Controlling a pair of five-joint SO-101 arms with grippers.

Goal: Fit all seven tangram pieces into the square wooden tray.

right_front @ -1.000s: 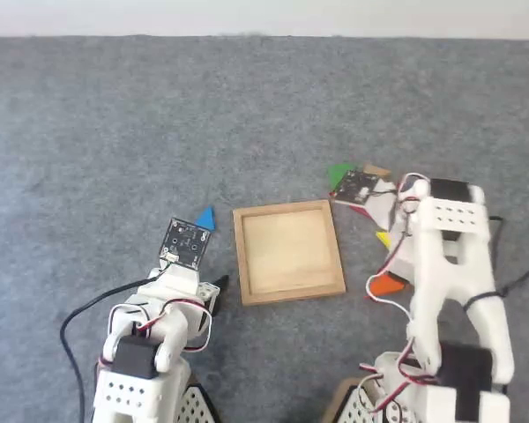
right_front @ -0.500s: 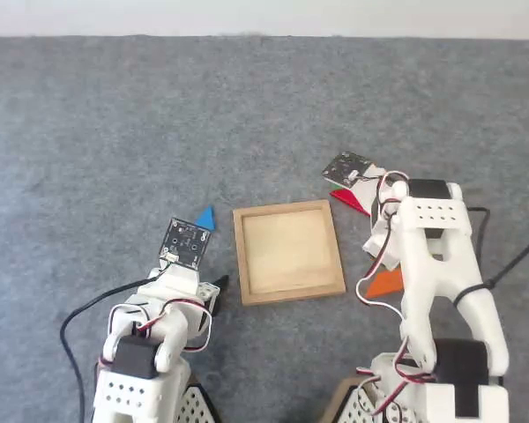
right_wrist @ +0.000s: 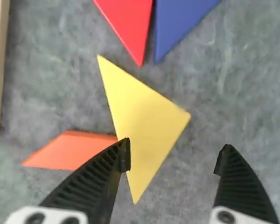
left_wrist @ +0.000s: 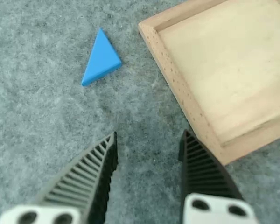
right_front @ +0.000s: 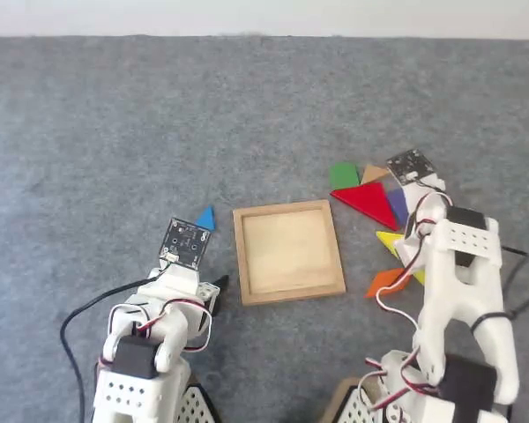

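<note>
Right pincer [right_wrist: 175, 144] hangs spread over the yellow triangle [right_wrist: 140, 123], orange piece [right_wrist: 67, 150] beside it. Left pincer [left_wrist: 149, 135] gapes, blue triangle [left_wrist: 101, 58] ahead, tray [left_wrist: 175, 88] alongside.

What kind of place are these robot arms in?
Probably a robot practice table, maybe in a lab: a grey felt mat covers it, with a wooden tray and coloured puzzle pieces laid out.
</note>
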